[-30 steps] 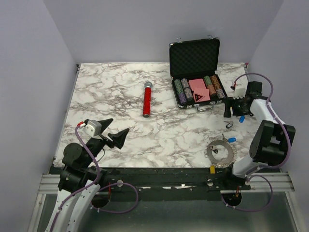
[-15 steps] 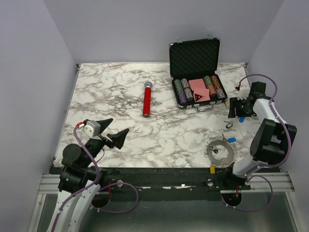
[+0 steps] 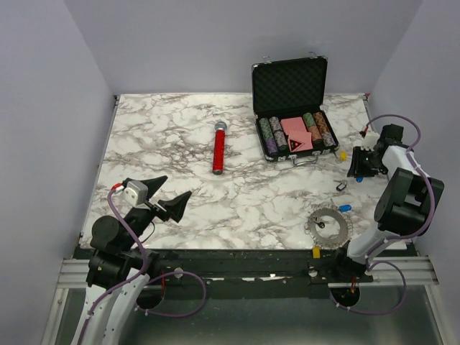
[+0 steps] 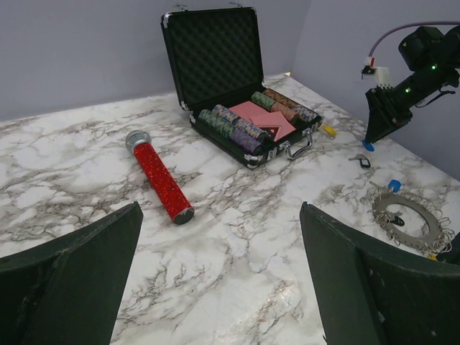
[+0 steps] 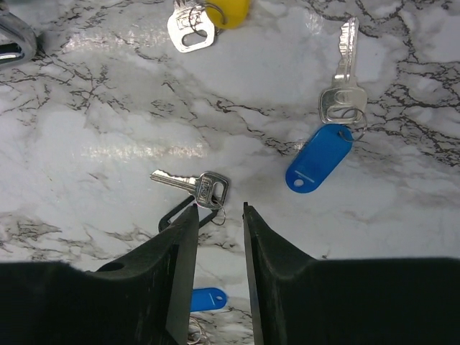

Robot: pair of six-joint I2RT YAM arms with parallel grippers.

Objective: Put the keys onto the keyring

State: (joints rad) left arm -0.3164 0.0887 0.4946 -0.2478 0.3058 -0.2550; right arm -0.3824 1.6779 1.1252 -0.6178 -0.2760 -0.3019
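My right gripper (image 3: pixel 359 169) hangs over the scattered keys at the table's right edge. Its jaws stand narrowly apart with nothing gripped (image 5: pixel 219 210). A silver key on a black tag (image 5: pixel 203 188) lies just beyond the left fingertip. To its right lies a key with a blue tag (image 5: pixel 318 159), and a yellow-tagged key (image 5: pixel 208 14) lies farther off. Another blue tag (image 5: pixel 208 297) shows in the gap under the fingers. The jagged grey keyring (image 3: pixel 316 233) lies near the front edge. My left gripper (image 3: pixel 172 191) hovers wide open over bare marble at the front left (image 4: pixel 219 208).
An open black case (image 3: pixel 290 88) of poker chips stands at the back right. A red-handled microphone (image 3: pixel 218 149) lies mid-table. The right wall is close behind my right arm. One blue-tagged key (image 3: pixel 345 208) lies just beside the keyring.
My right gripper has shifted right toward the table edge, uncovering the yellow-tagged key, and its jaws have narrowed. The left arm has barely moved.
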